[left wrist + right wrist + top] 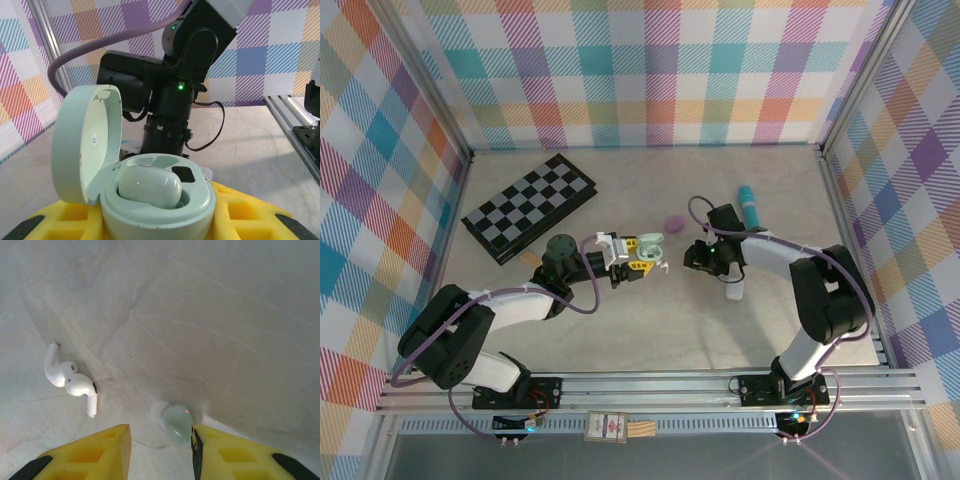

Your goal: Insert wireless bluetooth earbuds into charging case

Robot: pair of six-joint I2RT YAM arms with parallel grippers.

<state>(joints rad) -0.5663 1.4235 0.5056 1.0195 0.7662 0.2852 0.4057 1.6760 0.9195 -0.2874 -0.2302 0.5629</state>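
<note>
Your left claw [157, 222] is closed on the charging case [160, 207]. It grips the low half between the yellow fingers, probably so that the lid [85, 145] stays open and the hollows face up for loading. The case is pale green, smooth and round like a pebble. One green earbud [150, 186] sits inside; the hollow behind it looks free.

Your right claw [160, 440] is partly open, low over the matt grey table [225, 315]. Between its fingers lies the second green earbud [177, 424], glossy, close against the right finger and not yet pinched. Left of this claw, apart from it, two white earbuds [70, 381] with stems lie touching.
</note>
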